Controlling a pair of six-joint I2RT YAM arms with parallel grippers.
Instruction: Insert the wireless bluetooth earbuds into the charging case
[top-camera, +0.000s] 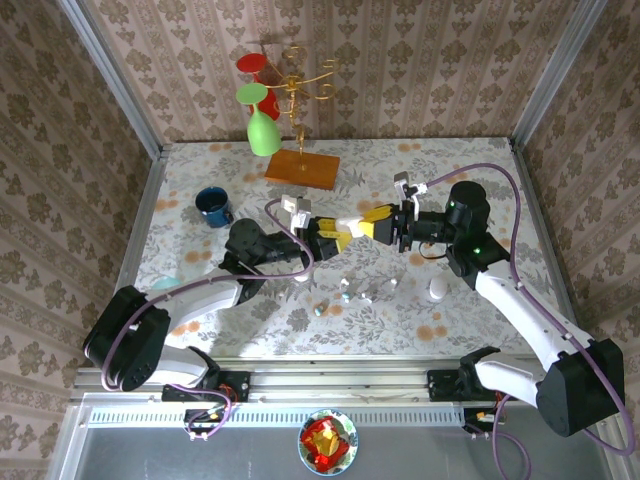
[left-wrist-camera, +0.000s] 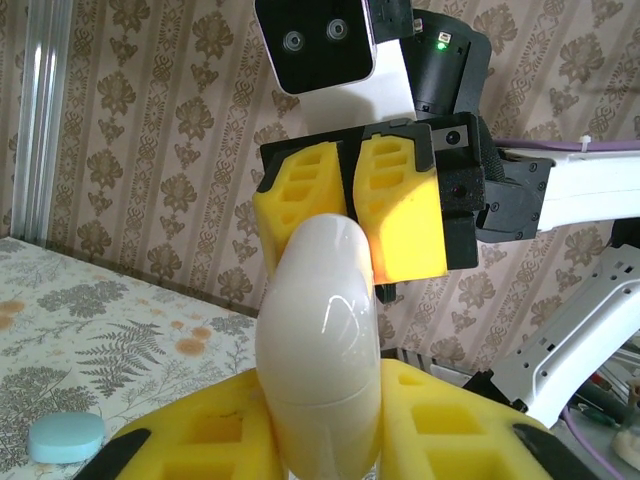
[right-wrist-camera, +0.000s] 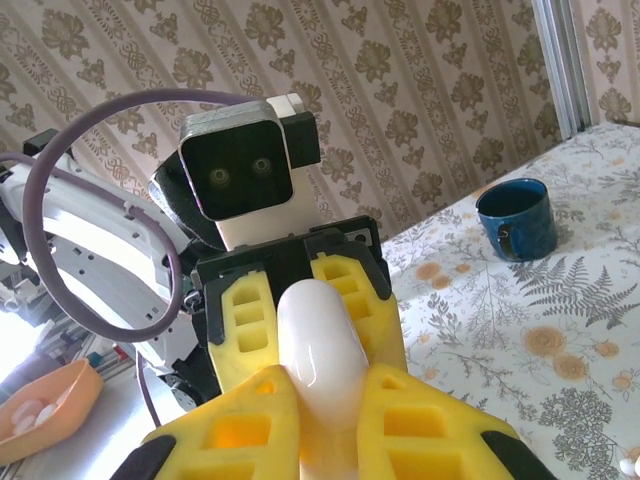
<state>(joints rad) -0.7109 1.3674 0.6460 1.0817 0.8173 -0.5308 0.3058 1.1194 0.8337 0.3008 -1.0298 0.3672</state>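
- Left claw (top-camera: 338, 233): at the centre of the overhead view. Its yellow fingers are clamped on the lower part of the charging case (left-wrist-camera: 316, 330), one finger on each side.
- Right claw (top-camera: 374, 226): just right of centre in the overhead view, facing the left claw tip to tip. Its yellow fingers are closed on the other end of the same case.
- Charging case: a smooth white pebble held above the table (top-camera: 460, 170) between your two claws. In the left wrist view it stands upright in the middle of the frame, with a seam running across it low down.
- Earbuds (top-camera: 368, 291): tiny white pieces lying loose on the table at the lower centre of the overhead view. They are below the two claws in the frame and apart from the held case.
- Second white case (top-camera: 437, 290): lies on the table to the right of the earbuds, close beside the right arm.
- Blue mug (top-camera: 213, 206): stands upright on the table at the left of centre.
- Glass stand (top-camera: 302, 167): at the upper centre, on a wooden base, with a green glass and a red glass hanging from its arms.
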